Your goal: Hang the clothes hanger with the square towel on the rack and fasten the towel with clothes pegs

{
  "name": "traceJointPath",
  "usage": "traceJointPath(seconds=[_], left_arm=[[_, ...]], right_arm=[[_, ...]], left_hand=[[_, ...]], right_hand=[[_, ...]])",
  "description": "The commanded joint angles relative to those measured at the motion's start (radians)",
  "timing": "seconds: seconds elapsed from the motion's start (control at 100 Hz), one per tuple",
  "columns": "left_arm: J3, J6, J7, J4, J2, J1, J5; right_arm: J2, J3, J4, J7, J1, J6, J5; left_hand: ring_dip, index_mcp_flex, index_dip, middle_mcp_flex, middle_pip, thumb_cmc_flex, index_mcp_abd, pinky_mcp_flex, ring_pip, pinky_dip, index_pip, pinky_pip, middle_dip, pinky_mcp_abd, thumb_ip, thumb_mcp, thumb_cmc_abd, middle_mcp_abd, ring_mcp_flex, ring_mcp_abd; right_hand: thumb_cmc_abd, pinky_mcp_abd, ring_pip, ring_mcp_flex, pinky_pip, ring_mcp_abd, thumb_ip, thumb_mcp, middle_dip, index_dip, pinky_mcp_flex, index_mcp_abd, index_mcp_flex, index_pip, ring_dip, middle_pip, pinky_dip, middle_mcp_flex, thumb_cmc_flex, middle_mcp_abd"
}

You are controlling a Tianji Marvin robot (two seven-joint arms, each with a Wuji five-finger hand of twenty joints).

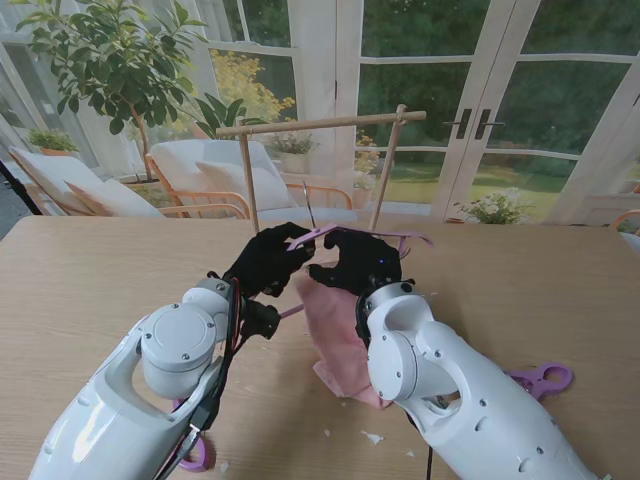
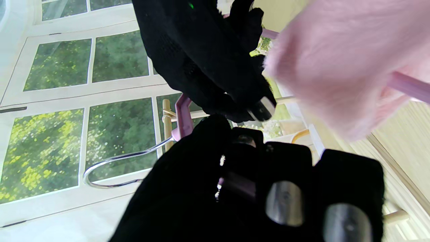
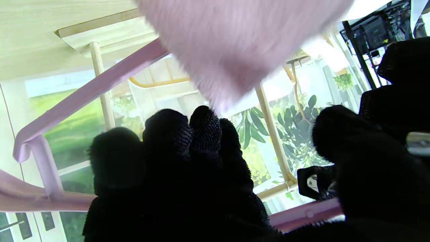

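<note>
A lilac clothes hanger (image 1: 312, 236) with a pink square towel (image 1: 335, 335) draped over it is held up above the table, in front of the wooden rack (image 1: 320, 123). My left hand (image 1: 265, 262) is shut on the hanger near its neck, and its metal hook (image 2: 111, 168) points toward the rack bar. My right hand (image 1: 358, 262) is part open at the hanger's other side, close to the left hand. The towel (image 3: 235, 43) hangs down toward me over the hanger bar (image 3: 90, 90). One purple peg (image 1: 540, 378) lies on the table to my right, another (image 1: 195, 455) under my left arm.
The rack's two posts (image 1: 248, 180) stand on the wooden table (image 1: 90, 290) at its far middle. Small white scraps (image 1: 370, 437) lie near my right arm. Glass doors and a potted plant are behind the table.
</note>
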Motion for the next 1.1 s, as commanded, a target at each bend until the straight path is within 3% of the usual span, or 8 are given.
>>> traceJointPath(seconds=[0.0,0.19,0.25,0.29,0.39,0.63,0.81,1.09], left_arm=[[0.000,-0.004,-0.016,-0.016,-0.002,0.004,-0.004],[-0.004,-0.004,-0.011,-0.016,-0.003,0.001,-0.003],[-0.007,-0.003,-0.009,-0.017,-0.004,0.001,-0.001],[-0.010,-0.003,-0.007,-0.016,-0.004,0.001,0.000],[-0.018,-0.008,-0.003,-0.013,-0.004,-0.002,0.006],[-0.039,-0.026,-0.004,-0.008,0.000,-0.011,0.027],[-0.057,-0.028,-0.007,-0.012,0.003,-0.017,0.045],[-0.071,-0.029,-0.005,-0.037,0.004,-0.026,0.048]], right_arm=[[-0.008,-0.002,-0.003,0.014,-0.005,0.006,-0.005],[-0.005,0.015,-0.022,0.007,-0.033,-0.008,-0.026],[-0.005,0.026,-0.032,-0.005,-0.049,-0.021,-0.033],[-0.004,0.035,-0.042,-0.010,-0.062,-0.031,-0.039],[-0.001,0.061,-0.070,-0.028,-0.099,-0.061,-0.064],[0.000,0.117,-0.121,-0.101,-0.179,-0.138,-0.119],[-0.002,0.151,-0.143,-0.138,-0.226,-0.165,-0.131],[0.003,0.213,-0.141,-0.153,-0.313,-0.196,-0.129]], left_hand=[[-0.008,0.099,0.134,0.003,0.046,0.096,-0.004,0.016,0.090,0.072,0.272,0.311,0.001,-0.071,0.067,0.004,0.120,-0.011,0.075,0.015],[-0.009,0.097,0.135,0.002,0.046,0.096,-0.004,0.016,0.091,0.073,0.272,0.311,0.002,-0.070,0.069,0.003,0.120,-0.011,0.075,0.016],[-0.009,0.097,0.136,0.001,0.045,0.097,-0.005,0.016,0.091,0.074,0.271,0.311,0.003,-0.070,0.070,0.003,0.121,-0.011,0.075,0.016],[-0.009,0.098,0.136,0.002,0.046,0.097,-0.004,0.016,0.091,0.074,0.271,0.311,0.003,-0.069,0.070,0.002,0.121,-0.011,0.075,0.016],[-0.009,0.100,0.137,0.003,0.045,0.096,-0.006,0.015,0.092,0.074,0.271,0.311,0.003,-0.068,0.070,0.002,0.119,-0.011,0.075,0.016],[-0.009,0.102,0.138,0.004,0.045,0.096,-0.009,0.015,0.092,0.076,0.271,0.311,0.004,-0.067,0.068,0.001,0.118,-0.011,0.074,0.018],[-0.009,0.103,0.140,0.005,0.045,0.095,-0.010,0.015,0.093,0.076,0.271,0.311,0.004,-0.067,0.066,0.001,0.118,-0.012,0.074,0.016],[-0.009,0.104,0.141,0.006,0.045,0.095,-0.010,0.015,0.094,0.078,0.270,0.311,0.005,-0.067,0.066,0.001,0.118,-0.012,0.074,0.017]], right_hand=[[-0.005,-0.111,0.009,-0.001,0.106,0.021,-0.036,-0.048,-0.002,-0.043,0.052,0.052,-0.048,-0.039,0.014,-0.001,0.392,-0.030,-0.059,-0.015],[0.008,-0.113,0.012,-0.009,0.115,0.018,-0.033,-0.074,0.000,-0.102,0.062,0.070,-0.087,-0.065,0.019,0.002,0.382,-0.040,-0.104,-0.005],[0.016,-0.110,0.010,-0.010,0.112,0.019,-0.030,-0.069,-0.001,-0.108,0.059,0.065,-0.091,-0.061,0.018,0.000,0.380,-0.042,-0.093,-0.006],[0.024,-0.096,0.003,-0.013,0.102,0.023,-0.023,-0.087,-0.005,-0.158,0.052,0.051,-0.101,-0.018,0.018,-0.011,0.372,-0.045,-0.071,-0.006],[0.041,-0.057,-0.029,-0.028,0.060,0.030,-0.014,-0.095,-0.018,-0.163,0.021,0.012,-0.102,-0.002,0.008,-0.042,0.366,-0.055,-0.019,-0.015],[0.086,0.018,-0.190,-0.136,-0.083,0.062,0.015,-0.100,-0.078,-0.087,-0.138,-0.058,-0.106,-0.025,-0.032,-0.144,0.412,-0.106,0.087,-0.018],[0.099,0.046,-0.293,-0.164,-0.162,0.076,0.034,-0.013,-0.129,-0.032,-0.186,-0.067,-0.087,-0.038,-0.068,-0.201,0.448,-0.112,0.125,-0.009],[0.097,0.090,-0.412,-0.198,-0.273,0.087,0.058,0.106,-0.165,0.089,-0.245,-0.106,-0.021,0.050,-0.120,-0.238,0.441,-0.109,0.171,-0.002]])
